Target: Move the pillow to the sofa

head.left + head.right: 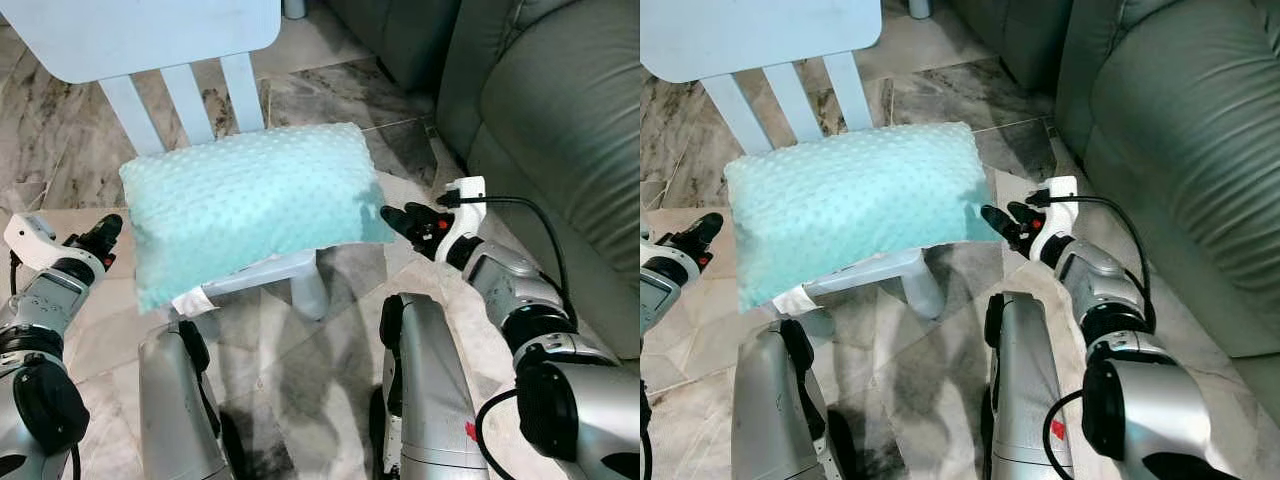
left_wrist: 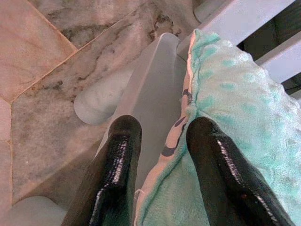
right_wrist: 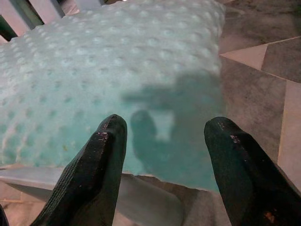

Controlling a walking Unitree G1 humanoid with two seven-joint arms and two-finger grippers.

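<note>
Both grippers, L (image 1: 108,232) & R (image 1: 400,218), hung spread wide, gripping nothing, as we flanked the mint pillow (image 1: 255,205) on the pale-blue chair (image 1: 150,40), bracketing both ends for a lift toward the sofa (image 1: 560,120).

Mint dotted pillow (image 1: 250,205), lying flat on chair seat (image 1: 262,270)

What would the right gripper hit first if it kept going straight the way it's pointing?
Most likely the pillow. The right gripper sits at the pillow's right end with its fingers spread, aimed at the side just above the chair seat. The remaining gap is hard to judge.
</note>
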